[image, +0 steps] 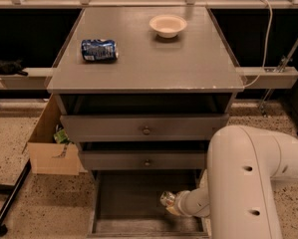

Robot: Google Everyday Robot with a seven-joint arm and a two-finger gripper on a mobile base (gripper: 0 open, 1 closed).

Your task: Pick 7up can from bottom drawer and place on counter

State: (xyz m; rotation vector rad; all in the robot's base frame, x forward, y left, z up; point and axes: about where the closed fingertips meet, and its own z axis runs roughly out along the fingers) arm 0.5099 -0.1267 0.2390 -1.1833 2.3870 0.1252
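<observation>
Low in the open bottom drawer (pixel 123 198), at its right side, the gripper (pixel 170 203) has its fingers closed round the 7up can (pixel 166 198), silver end showing, label unreadable; above the drawer, the bench (pixel 188 63) carries a blue can (pixel 99 50), its print illegible, and a pale bowl (pixel 168 25)

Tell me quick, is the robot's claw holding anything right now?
Gripper: low in the open bottom drawer, near its right side; closed, holding a can.

End effector (pixel 169 203) in drawer (pixel 128 197), right side
</observation>
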